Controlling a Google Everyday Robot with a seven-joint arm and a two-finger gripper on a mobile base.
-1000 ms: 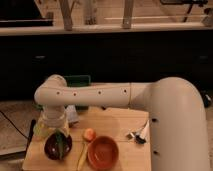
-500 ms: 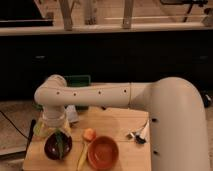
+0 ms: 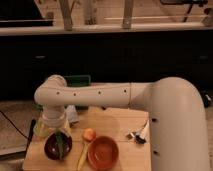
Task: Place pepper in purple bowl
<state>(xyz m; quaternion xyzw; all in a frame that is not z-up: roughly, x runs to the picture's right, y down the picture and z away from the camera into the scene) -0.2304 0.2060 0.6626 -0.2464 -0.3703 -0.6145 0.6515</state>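
The pepper (image 3: pixel 61 145), a green strip, lies inside the purple bowl (image 3: pixel 49 150) at the front left of the wooden surface (image 3: pixel 117 121). The hand (image 3: pixel 56 134) hangs just over the bowl's back rim, under the white arm (image 3: pixel 95 95). I cannot tell whether it is wide, narrow or gripping the pepper. An orange bowl (image 3: pixel 103 152) sits to the right, near a small orange fruit (image 3: pixel 89 134).

The wooden table (image 3: pixel 116 121) carried the purple bowl (image 3: pixel 52 148) near its front left corner, the gripper (image 3: pixel 58 135) just above it, an orange bowl (image 3: pixel 103 152) at the front edge, a small orange fruit (image 3: pixel 89 134) behind, and a pale utensil (image 3: pixel 139 135) near the right edge.
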